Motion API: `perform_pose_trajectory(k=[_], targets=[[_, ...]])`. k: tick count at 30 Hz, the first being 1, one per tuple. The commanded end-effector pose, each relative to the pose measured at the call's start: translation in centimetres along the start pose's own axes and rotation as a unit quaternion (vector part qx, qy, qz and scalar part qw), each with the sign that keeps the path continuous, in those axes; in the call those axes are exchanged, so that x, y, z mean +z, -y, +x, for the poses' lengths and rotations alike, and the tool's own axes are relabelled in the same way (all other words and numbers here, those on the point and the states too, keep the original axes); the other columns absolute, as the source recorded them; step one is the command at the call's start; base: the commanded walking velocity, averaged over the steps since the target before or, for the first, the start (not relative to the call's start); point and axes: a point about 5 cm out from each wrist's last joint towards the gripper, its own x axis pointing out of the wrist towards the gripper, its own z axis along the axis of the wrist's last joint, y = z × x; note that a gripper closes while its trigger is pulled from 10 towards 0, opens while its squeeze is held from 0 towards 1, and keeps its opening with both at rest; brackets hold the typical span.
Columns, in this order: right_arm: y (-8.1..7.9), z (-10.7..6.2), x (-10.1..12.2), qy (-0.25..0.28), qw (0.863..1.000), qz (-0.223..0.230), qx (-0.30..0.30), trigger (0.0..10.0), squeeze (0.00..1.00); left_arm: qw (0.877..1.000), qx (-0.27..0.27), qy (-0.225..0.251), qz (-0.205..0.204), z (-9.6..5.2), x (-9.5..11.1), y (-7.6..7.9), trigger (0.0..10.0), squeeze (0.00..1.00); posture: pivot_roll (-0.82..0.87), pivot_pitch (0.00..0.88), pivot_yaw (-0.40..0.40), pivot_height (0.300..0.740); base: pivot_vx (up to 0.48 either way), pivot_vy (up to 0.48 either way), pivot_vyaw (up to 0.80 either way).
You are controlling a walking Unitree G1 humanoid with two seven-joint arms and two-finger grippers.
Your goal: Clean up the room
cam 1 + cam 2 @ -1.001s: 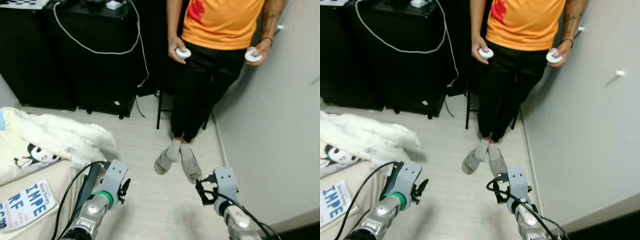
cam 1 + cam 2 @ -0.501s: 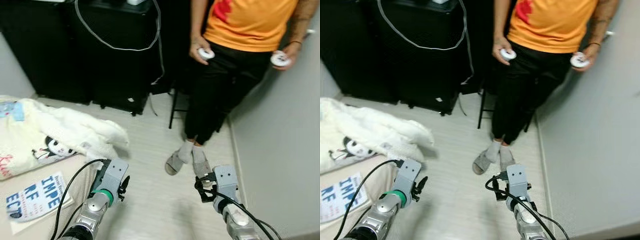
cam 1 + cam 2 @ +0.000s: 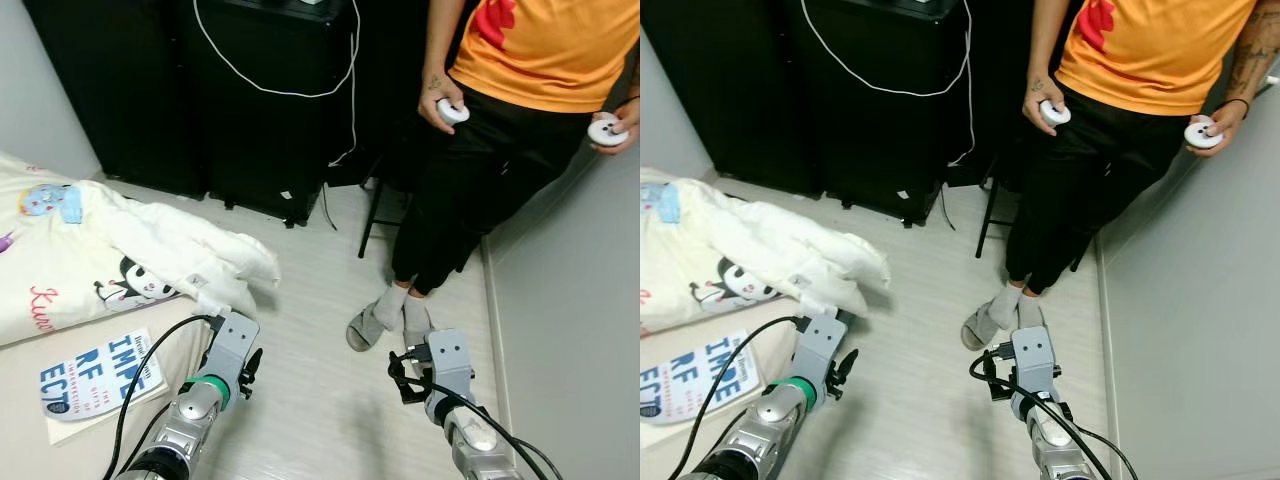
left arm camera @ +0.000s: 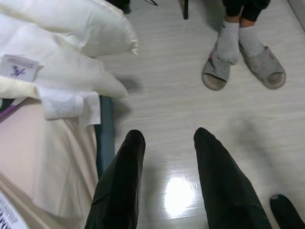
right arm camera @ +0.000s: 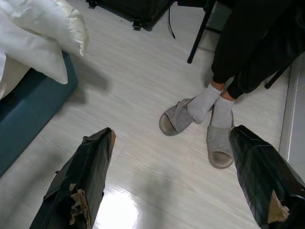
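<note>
One person, two controllers, two slippers, one book, one duvet.

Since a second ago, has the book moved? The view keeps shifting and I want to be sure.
No. The book lies on the bed just below the quilt, as before; the camera turned.

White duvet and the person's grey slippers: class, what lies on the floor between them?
Bare pale wood-look floor separates the white duvet from the grey slippers, seen in the left eye view.
</note>
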Motion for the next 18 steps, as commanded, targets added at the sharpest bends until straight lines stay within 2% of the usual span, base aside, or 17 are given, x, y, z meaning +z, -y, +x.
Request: perform_pose_trajectory(k=[1, 3, 4, 7, 11, 18], targets=[[-0.11, -0.4, -0.75, -0.014, 1.0, -0.006, -0.002, 10.0, 0.0, 1.0, -0.008, -0.012, 0.004, -0.16, -0.56, 0.51, 10.0, 0.0, 0.03, 0.073, -0.026, 0.74, 0.0, 0.0, 0.72], [-0.24, -0.3, -0.43, 0.001, 0.999, 0.048, 0.002, 10.0, 0.0, 1.0, -0.007, -0.012, 0.003, -0.17, -0.57, 0.5, 10.0, 0.0, 0.03, 0.073, -0.026, 0.74, 0.0, 0.0, 0.24], [-0.25, -0.29, -0.43, 0.001, 0.999, 0.048, 0.003, 10.0, 0.0, 1.0, -0.006, -0.012, 0.003, -0.17, -0.57, 0.51, 10.0, 0.0, 0.03, 0.073, -0.026, 0.74, 0.0, 0.0, 0.0], [-0.13, -0.27, -0.74, -0.02, 1.0, -0.012, -0.005, 10.0, 0.0, 1.0, -0.007, -0.013, 0.004, -0.18, -0.61, 0.55, 10.0, 0.0, 0.03, 0.073, -0.026, 0.74, 0.0, 0.0, 0.0], [-0.06, -0.32, -0.61, -0.01, 1.0, 0.006, -0.009, 10.0, 0.0, 1.0, -0.008, -0.012, 0.003, -0.16, -0.57, 0.6, 10.0, 0.0, 0.03, 0.073, -0.026, 0.74, 0.0, 0.0, 0.76], [-0.09, -0.33, -0.47, -0.004, 1.0, -0.011, -0.002, 10.0, 0.0, 1.0, -0.009, -0.012, 0.003, -0.13, -0.52, 0.66, 10.0, 0.0, 0.03, 0.073, -0.026, 0.74, 0.0, 0.0, 0.74]])
